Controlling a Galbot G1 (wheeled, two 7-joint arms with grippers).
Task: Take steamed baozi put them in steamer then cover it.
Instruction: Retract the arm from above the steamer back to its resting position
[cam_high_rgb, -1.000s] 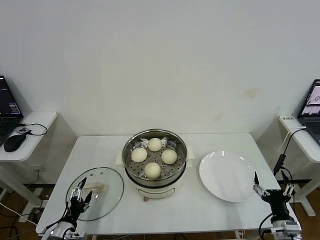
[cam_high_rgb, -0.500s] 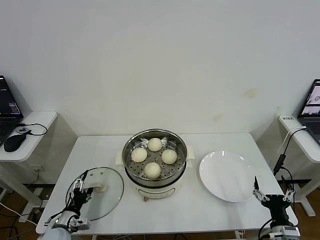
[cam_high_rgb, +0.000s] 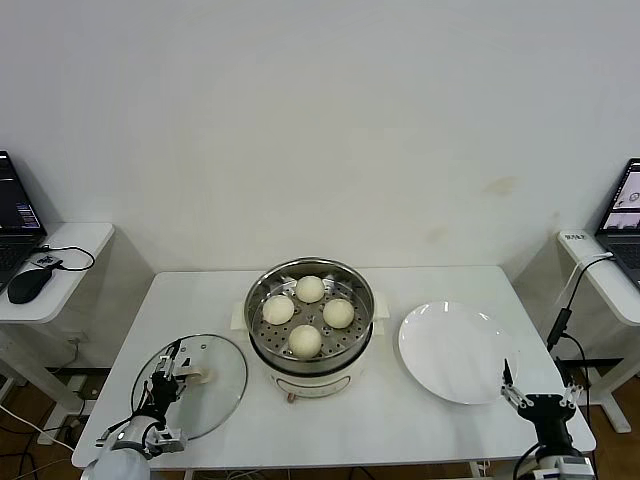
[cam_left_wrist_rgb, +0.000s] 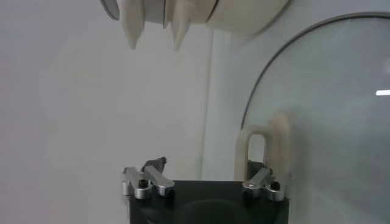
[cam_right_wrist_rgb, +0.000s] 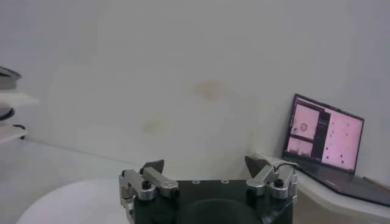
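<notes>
The steamer (cam_high_rgb: 262, 340) stands mid-table with four baozi inside on its perforated tray: (cam_high_rgb: 310, 289), (cam_high_rgb: 278, 309), (cam_high_rgb: 338, 313), (cam_high_rgb: 305, 341). The cover (cam_high_rgb: 212, 395) lies flat on the table left of the steamer, its cream bar handle (cam_high_rgb: 197, 377) on top. My left gripper (cam_high_rgb: 170, 368) is open and low over the cover's left part. In the left wrist view (cam_left_wrist_rgb: 204, 179) the handle (cam_left_wrist_rgb: 265, 143) stands just ahead of one fingertip and the glass (cam_left_wrist_rgb: 329, 122) spreads beyond. My right gripper (cam_high_rgb: 540, 383) is open and empty at the table's front right corner.
An empty white plate (cam_high_rgb: 455, 350) lies right of the steamer, just ahead of the right gripper; it also shows in the right wrist view (cam_right_wrist_rgb: 67, 204). Side tables with laptops (cam_right_wrist_rgb: 326, 137) flank the table. A mouse (cam_high_rgb: 28, 285) lies on the left side table.
My left gripper has moved a little farther over the cover, closer to its handle. My right gripper has sunk slightly toward the front edge. The baozi, steamer and cover have not moved.
</notes>
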